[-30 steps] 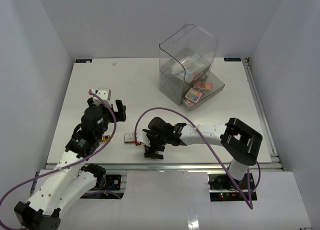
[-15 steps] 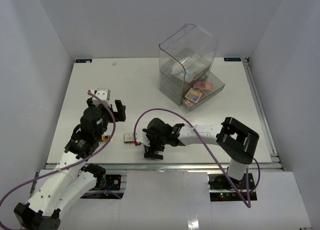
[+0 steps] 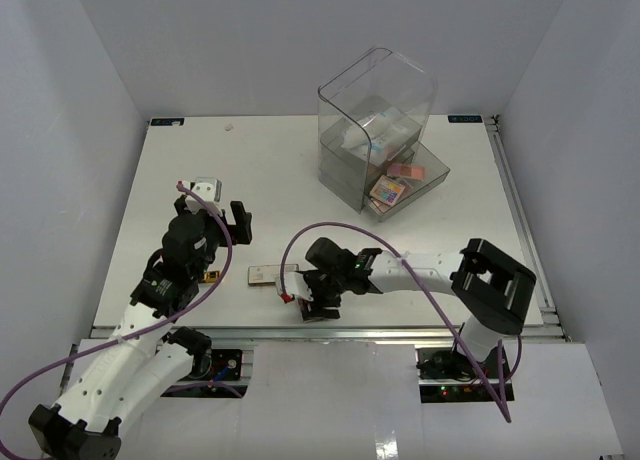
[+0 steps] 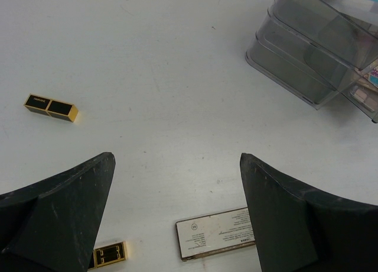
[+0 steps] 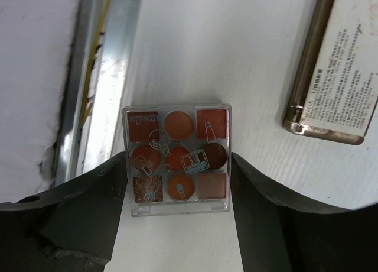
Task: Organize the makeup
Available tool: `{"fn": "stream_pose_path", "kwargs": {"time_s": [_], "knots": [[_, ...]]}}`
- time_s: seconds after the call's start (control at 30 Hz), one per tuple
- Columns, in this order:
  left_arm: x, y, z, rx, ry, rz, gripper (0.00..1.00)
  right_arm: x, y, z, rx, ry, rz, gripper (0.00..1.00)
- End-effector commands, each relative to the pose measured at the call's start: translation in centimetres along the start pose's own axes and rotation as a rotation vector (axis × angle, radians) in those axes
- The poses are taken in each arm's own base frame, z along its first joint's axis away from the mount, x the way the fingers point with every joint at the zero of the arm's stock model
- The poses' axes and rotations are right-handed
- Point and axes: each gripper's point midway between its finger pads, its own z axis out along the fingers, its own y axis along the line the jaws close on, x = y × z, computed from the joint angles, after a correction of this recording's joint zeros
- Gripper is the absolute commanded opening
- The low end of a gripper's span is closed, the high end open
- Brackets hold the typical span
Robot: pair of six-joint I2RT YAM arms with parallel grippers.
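A square clear eyeshadow palette point(image 5: 176, 167) with nine red-brown pans lies flat near the table's front rail. My right gripper point(image 5: 177, 156) is shut on it, a finger against each side. In the top view that gripper point(image 3: 305, 305) sits low at the front middle. A grey rectangular compact point(image 3: 272, 274) point(image 5: 336, 77) lies just beyond it, also in the left wrist view point(image 4: 215, 239). My left gripper point(image 4: 177, 159) point(image 3: 222, 212) hangs open above the table, holding nothing. Two black-gold tubes point(image 4: 51, 107) point(image 4: 110, 253) lie below it.
The tall clear drawer box point(image 3: 375, 130) point(image 4: 313, 53) stands at the back right, its lowest drawer point(image 3: 425, 180) pulled out with a pastel palette point(image 3: 388, 190) and a pink item point(image 3: 405, 170) in it. A metal rail point(image 5: 100, 65) runs along the front edge beside the right gripper.
My right gripper has shifted a little right and toward the front edge, and its fingers have closed in on the palette. More of the grey compact now shows. The left arm has not moved.
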Motion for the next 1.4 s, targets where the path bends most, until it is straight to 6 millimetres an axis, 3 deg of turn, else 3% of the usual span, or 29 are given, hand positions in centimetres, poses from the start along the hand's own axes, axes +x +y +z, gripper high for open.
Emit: {"fn": "stream_pose_path", "kwargs": {"time_s": [0.0,0.17,0.37,0.4,0.53,0.67,0.7,0.8,1.07,1.23,1.37], "knots": [[-0.2,-0.1,0.0,0.007,-0.012,-0.010,0.98,-0.7,1.2,-4.1,-0.102,-0.064,-0.150,0.14],[0.0,-0.5,0.2,0.030,0.001,-0.011,0.98,1.0,-1.6,-10.3,0.004,-0.093,-0.087,0.08],[0.3,-1.1,0.3,0.058,0.012,-0.012,0.98,5.1,-6.7,-18.7,0.347,-0.099,0.091,0.08],[0.3,-1.1,0.3,0.061,0.011,-0.013,0.98,5.5,-6.9,-19.0,0.368,-0.097,0.124,0.08],[0.5,-1.6,0.4,0.085,0.024,-0.011,0.98,10.6,-11.0,-26.0,0.670,-0.111,0.349,0.08],[1.1,-2.3,0.7,0.120,0.049,-0.010,0.98,14.3,-13.9,-30.4,0.803,-0.154,0.544,0.08],[1.0,-2.3,0.7,0.123,0.050,-0.010,0.98,14.0,-14.9,-31.6,0.833,-0.177,0.578,0.08],[1.1,-2.5,0.7,0.131,0.050,-0.011,0.98,15.4,-17.0,-32.6,0.868,-0.213,0.726,0.08],[1.1,-2.7,0.6,0.146,0.049,-0.008,0.98,16.0,-23.1,-35.4,1.002,-0.300,0.809,0.08],[1.1,-3.0,0.6,0.159,0.053,-0.008,0.98,17.6,-25.6,-35.3,1.024,-0.291,0.869,0.10],[1.1,-3.0,0.5,0.163,0.051,-0.007,0.98,19.4,-26.9,-34.5,1.027,-0.257,0.902,0.22]]}}
